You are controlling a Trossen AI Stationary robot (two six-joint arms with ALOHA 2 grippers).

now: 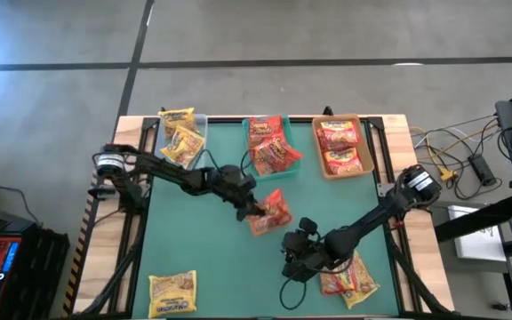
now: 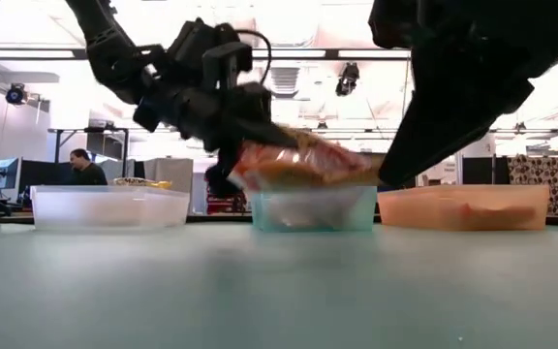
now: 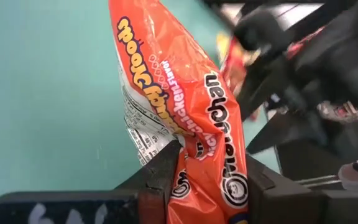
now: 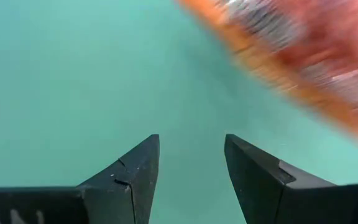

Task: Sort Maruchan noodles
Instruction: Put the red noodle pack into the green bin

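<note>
My left gripper [image 1: 254, 207] is over the middle of the teal mat, shut on an orange-red Maruchan packet [image 1: 274, 212]. My right gripper [image 1: 293, 258] is open, just nearer the table's near edge, with bare mat between its fingers [image 4: 191, 146]. A blurred orange packet [image 4: 291, 56] shows ahead of it. A red packet [image 1: 349, 280] and a yellow one lie overlapping under the right arm. A yellow packet [image 1: 173, 293] lies flat near the near-left corner. More packets lie in the three trays along the far edge. My left gripper pinches the orange-red packet between its two fingers [image 3: 160, 177] at one end [image 3: 201, 177], where the plastic is crumpled. The fingers come slanting down from the table's left. The packet [image 2: 298, 165] is lifted clear of the mat and sticks out beyond the fingers, roughly level.
Along the far edge stand a clear tray [image 1: 201, 120] with yellow packets, a teal tray [image 1: 245, 133] with orange-red packets and a tan tray [image 1: 363, 151] with red packets. Cables and equipment lie off the table's right side. A person sits far back in the room [image 2: 85, 170].
</note>
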